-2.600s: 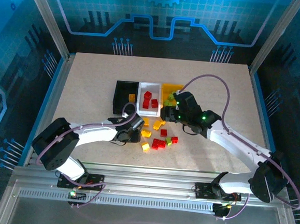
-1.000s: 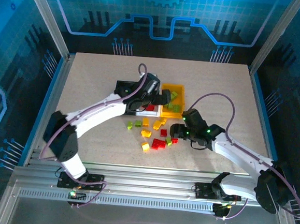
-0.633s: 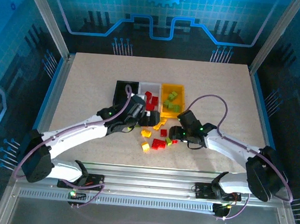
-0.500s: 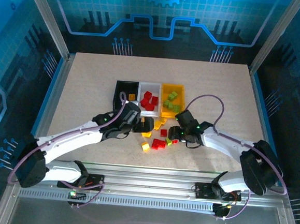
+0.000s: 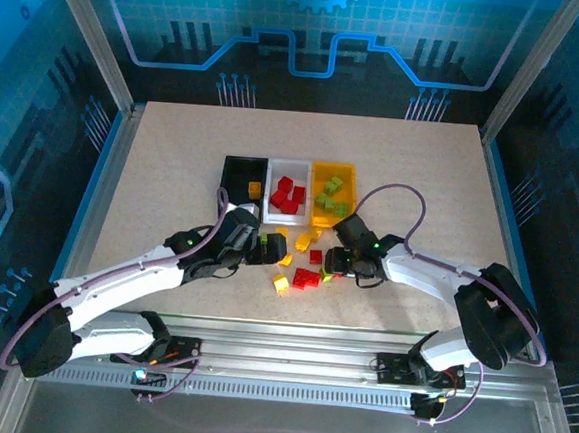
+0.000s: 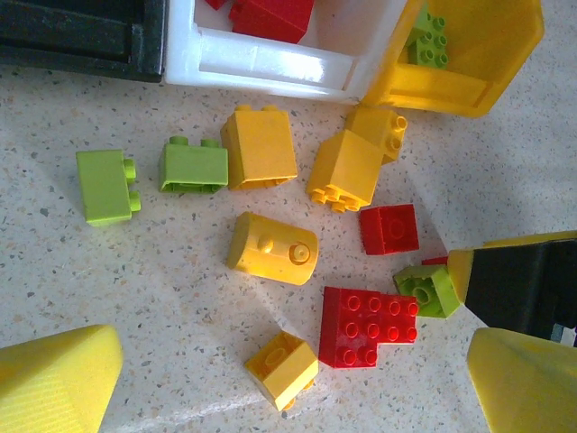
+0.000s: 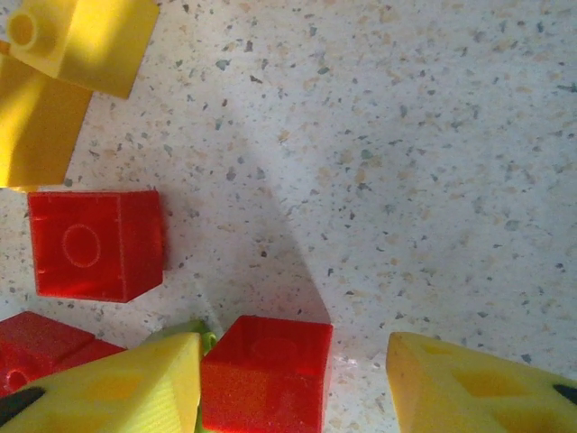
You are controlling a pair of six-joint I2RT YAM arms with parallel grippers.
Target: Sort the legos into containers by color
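**A:** The left pincer [image 5: 272, 249] hangs over the loose legos [image 5: 304, 263] on the desk [image 5: 424, 167], jaws flung wide and nothing between them.

**B:** Its wrist camera looks down at a slant on the spread. There's a green brick [image 6: 106, 185] off to one side, a rounded yellow piece [image 6: 270, 248] in the middle and a red L-shaped brick [image 6: 365, 325] just below that.

**A:** Over to the right pincer [image 5: 334, 267], low at the pile's right edge. Its jaws are about half apart, straddling a small red brick [image 7: 266, 379].

**B:** One finger [image 7: 126, 379] sits right against that brick, and there's a clear gap to the other finger [image 7: 469, 388]. So it's bracketed, not clamped, and the brick rests on the desk.

**A:** Behind the pile, three bins stand in a row. The black bin [image 5: 237, 177] holds a yellow brick, the white bin [image 5: 291, 162] holds reds, and the yellow bin [image 5: 336, 166] holds greens.

**B:** Plenty of reds, yellows and greens are lying loose in front of them.
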